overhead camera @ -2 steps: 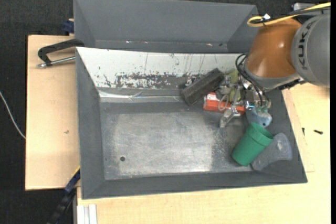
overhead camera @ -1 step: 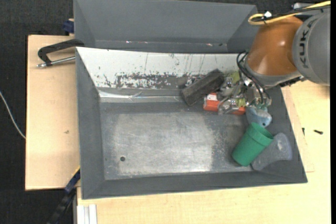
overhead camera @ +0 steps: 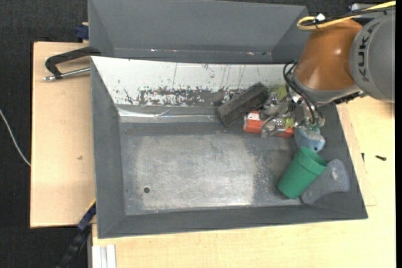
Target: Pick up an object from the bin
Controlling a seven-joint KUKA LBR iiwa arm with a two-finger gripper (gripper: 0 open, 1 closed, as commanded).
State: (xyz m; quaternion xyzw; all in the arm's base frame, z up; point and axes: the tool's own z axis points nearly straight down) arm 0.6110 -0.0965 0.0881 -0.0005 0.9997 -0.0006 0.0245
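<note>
Nearest the camera, in the right-hand near corner of the grey bin (overhead camera: 188, 166), a green cup (overhead camera: 301, 174) lay on its side, mouth towards the far right. A grey-blue lump (overhead camera: 328, 179) lay just beside it, against the right wall and touching the cup. A little farther back, a small pale blue piece (overhead camera: 311, 139) sat just above the cup's mouth.

Beyond that, the claw (overhead camera: 281, 122) hung low in the far right part of the bin, amid a tangle of cables under the arm's orange cover (overhead camera: 326, 63). Whether it was open or closed could not be told, nor whether it had hold of anything. Just beside it on the left lay a small orange-red thing (overhead camera: 254, 123); contact between the two was unclear.

Farthest back, a dark grey block (overhead camera: 242, 105) leaned at a tilt against the scuffed far wall, its lower end near the orange-red thing.
</note>
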